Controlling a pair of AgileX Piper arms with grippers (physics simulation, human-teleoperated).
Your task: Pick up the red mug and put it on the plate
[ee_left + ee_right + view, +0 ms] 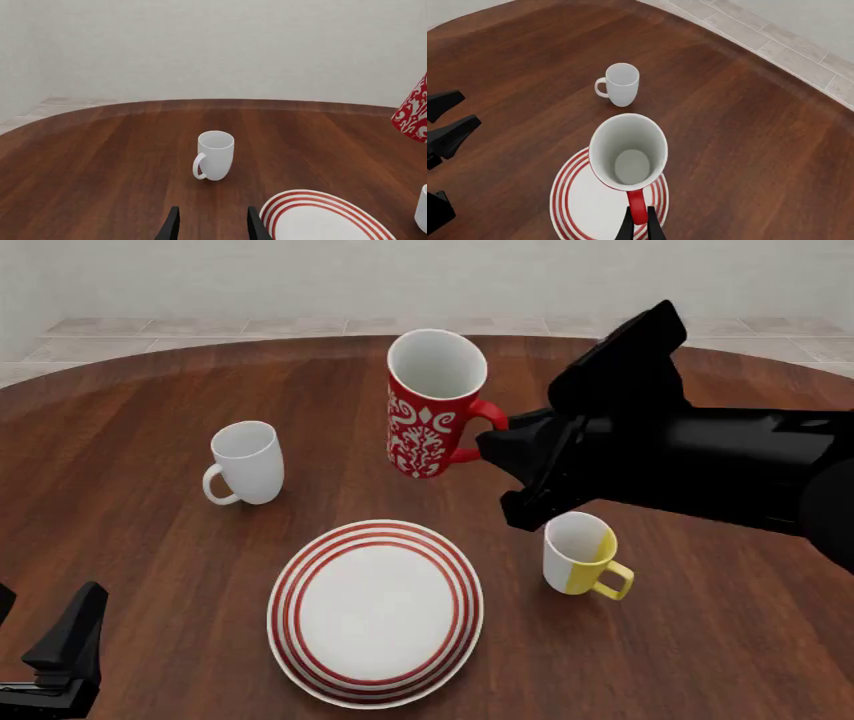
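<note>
The red mug [427, 415], with white pattern and white inside, hangs in the air, tilted a little. My right gripper [497, 440] is shut on its red handle [637, 206]. In the right wrist view the mug [627, 150] is above the far part of the plate [577, 202]. The plate [376, 612] is white with red rings and lies flat at the front middle of the table. My left gripper [60, 655] is open and empty at the front left, apart from everything. In the left wrist view its fingers [172, 225] point toward the plain white mug, and the red mug's edge [413, 112] shows.
A plain white mug [247, 462] stands upright left of the red mug, and also shows in the left wrist view [215, 155]. A yellow-and-white mug [585, 552] stands right of the plate, under my right arm. The round wooden table [134, 540] has its curved edge at the back.
</note>
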